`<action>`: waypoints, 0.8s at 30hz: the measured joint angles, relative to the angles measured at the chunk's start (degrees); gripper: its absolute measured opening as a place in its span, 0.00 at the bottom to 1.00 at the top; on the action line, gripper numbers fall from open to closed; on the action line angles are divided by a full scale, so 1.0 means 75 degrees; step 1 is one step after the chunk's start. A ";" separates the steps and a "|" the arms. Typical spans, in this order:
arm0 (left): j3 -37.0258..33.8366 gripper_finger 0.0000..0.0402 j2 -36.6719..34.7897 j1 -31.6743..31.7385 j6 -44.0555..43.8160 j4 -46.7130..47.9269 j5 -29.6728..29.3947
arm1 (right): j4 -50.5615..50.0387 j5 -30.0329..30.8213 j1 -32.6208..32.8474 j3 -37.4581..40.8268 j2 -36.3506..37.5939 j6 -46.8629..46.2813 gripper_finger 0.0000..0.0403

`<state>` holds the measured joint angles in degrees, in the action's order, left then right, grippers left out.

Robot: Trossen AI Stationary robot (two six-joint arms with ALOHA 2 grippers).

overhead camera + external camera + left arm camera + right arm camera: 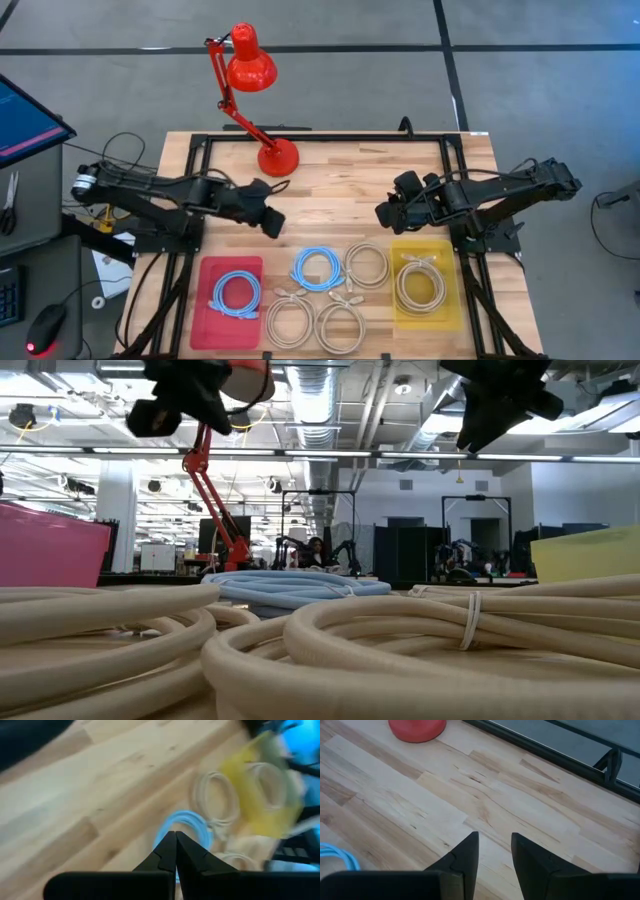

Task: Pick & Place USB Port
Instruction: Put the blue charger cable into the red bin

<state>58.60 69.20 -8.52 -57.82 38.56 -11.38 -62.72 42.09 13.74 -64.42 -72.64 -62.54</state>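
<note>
Several coiled cables lie near the table's near edge. A blue coil (317,268) and three beige coils (367,265) (290,320) (343,325) rest flat on the wood. A second blue coil (237,294) lies in the red tray (208,330), and a beige coil (420,283) lies in the yellow tray (450,315). My left gripper (272,222) (175,851) hovers shut above the table, up-left of the loose blue coil (182,826). My right gripper (385,213) (495,852) hovers open over bare wood, above the yellow tray's far side.
A red desk lamp stands with its base (278,157) (417,727) at the table's far edge, between the arms. A black frame (320,138) runs along the far edge and both sides. Bare wood lies between the two grippers. A monitor and mouse sit off the table's left.
</note>
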 joint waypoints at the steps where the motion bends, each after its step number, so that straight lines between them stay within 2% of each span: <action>1: 0.0190 0.01 0.0193 0.0014 0.0093 0.0123 -0.0010 | 0.0000 0.0000 0.0000 0.0000 0.0000 0.0000 0.27; 7: 0.0945 0.01 0.1203 0.0006 0.0619 0.0159 0.0239 | -0.0035 0.0000 0.0000 0.0000 0.0000 0.0015 0.27; 16: 0.1133 0.01 0.2135 -0.0020 0.1102 0.0104 0.0910 | -0.0375 0.0026 -0.0006 0.0000 0.0000 0.0017 0.27; 24: 0.1133 0.01 0.2793 -0.0153 0.1067 -0.1299 0.1274 | -0.0732 0.0055 -0.0006 -0.0001 0.0001 0.0020 0.27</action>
<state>67.09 90.15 -9.66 -49.82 28.81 -1.83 -68.21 42.50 13.69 -64.43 -72.63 -62.39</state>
